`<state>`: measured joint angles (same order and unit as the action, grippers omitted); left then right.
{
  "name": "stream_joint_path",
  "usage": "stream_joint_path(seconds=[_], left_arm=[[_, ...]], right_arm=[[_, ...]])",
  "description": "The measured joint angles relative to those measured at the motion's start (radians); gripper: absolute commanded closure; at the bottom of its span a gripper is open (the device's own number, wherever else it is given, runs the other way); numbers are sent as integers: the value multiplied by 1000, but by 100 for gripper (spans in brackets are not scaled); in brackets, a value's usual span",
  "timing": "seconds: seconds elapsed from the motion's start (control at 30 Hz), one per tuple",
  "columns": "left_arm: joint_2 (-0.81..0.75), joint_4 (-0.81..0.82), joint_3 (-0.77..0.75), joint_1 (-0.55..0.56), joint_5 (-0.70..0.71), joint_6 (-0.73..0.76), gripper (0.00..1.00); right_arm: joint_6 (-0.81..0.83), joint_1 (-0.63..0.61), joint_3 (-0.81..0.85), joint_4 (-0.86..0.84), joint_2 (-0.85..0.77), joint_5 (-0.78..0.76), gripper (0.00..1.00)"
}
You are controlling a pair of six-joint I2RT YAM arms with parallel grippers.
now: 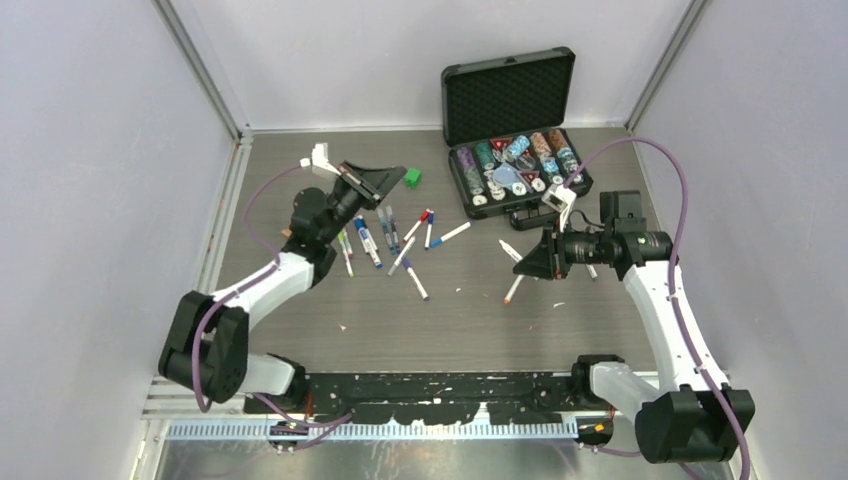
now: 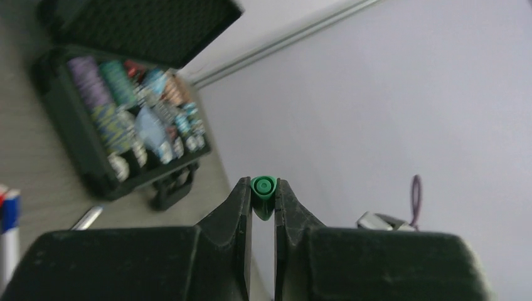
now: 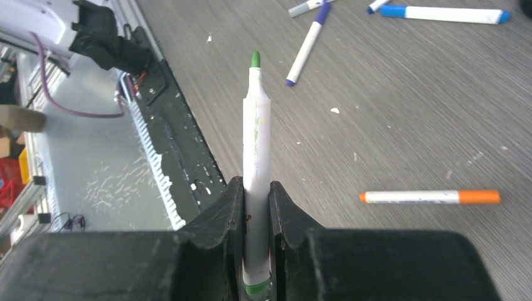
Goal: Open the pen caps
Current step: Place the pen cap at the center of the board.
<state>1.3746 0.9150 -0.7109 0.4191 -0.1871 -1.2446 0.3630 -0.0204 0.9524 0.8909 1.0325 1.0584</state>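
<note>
Above the surface (image 1: 450, 320), your left pincer (image 2: 263, 195) pinches a slick, featherlight cap (image 2: 263, 186); right pincer (image 3: 256, 188) clamps the stiff pen (image 3: 256, 125) mid-barrel.

Near centre, the desk (image 1: 470, 330) lies bare and passable; farther back, scattered pens (image 1: 369, 243) crowd the left-centre, and the open poker-chip case (image 1: 508, 95) blocks the far right.

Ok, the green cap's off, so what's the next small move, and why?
Probably lower the left tool and release the green cap onto bare table. The cap sits pinched in its jaws, clear of the green-tipped pen that the right tool holds, so this pen looks done. Other pens, seemingly capped, lie waiting.
</note>
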Motion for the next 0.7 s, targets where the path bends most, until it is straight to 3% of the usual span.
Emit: stream_joint_path(seconds=[0.13,0.33,0.5,0.7], left_arm=[[-45,-375,-78,-92,-133,121,100],[-8,-1079,-430,-176,-146,467,100],[69,-1371,-594,-261,-107,663,100],[191,-1573,-694,-337,-31,808,100]], right_arm=[[-2,41,0,-1,-7,-32,100],[2,56,0,7,-15,-67,100],[9,56,0,21,-23,-84,100],[26,56,0,35,-29,-89,100]])
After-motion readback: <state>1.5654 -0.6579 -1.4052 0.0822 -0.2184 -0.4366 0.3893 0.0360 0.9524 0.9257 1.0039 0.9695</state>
